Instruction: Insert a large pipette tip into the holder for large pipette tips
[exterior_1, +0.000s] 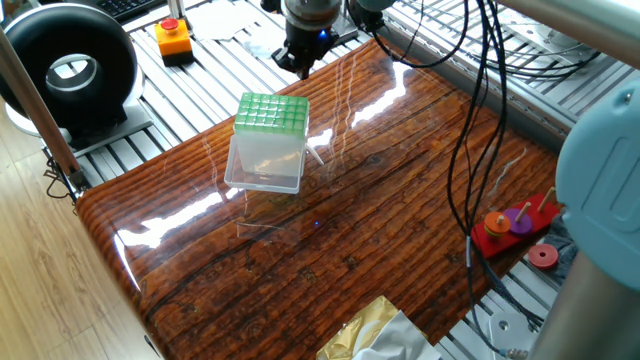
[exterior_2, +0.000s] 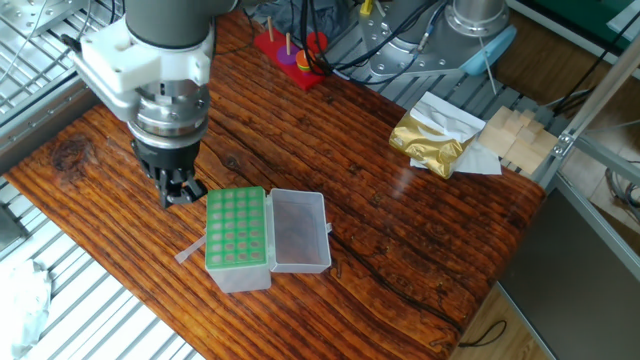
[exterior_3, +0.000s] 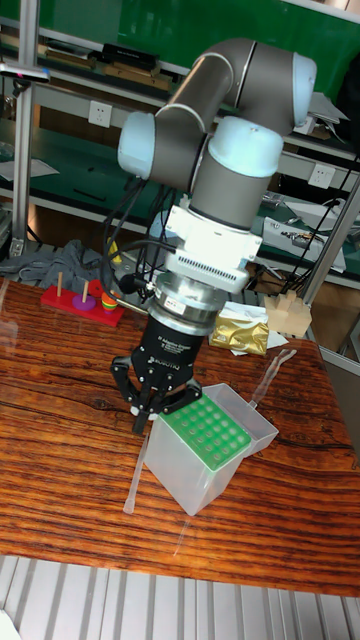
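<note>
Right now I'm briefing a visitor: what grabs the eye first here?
The gripper hangs low over the wooden table, just beside the holder for large pipette tips with its green grid. A large pipette tip lies flat against the box's side.

Glossy dark wooden table (exterior_2: 420, 230), green-gridded clear holder (exterior_2: 238, 238) lower left of centre, translucent pipette tip (exterior_2: 190, 250) flat beside it, red peg base (exterior_2: 292, 55) top, gold foil bag (exterior_2: 432, 140) right.

A red base with pegs and coloured rings (exterior_2: 290, 55) sits at the wooden table's (exterior_2: 400, 230) twelve o'clock; a crumpled gold foil bag (exterior_2: 432, 140) lies at two o'clock.
</note>
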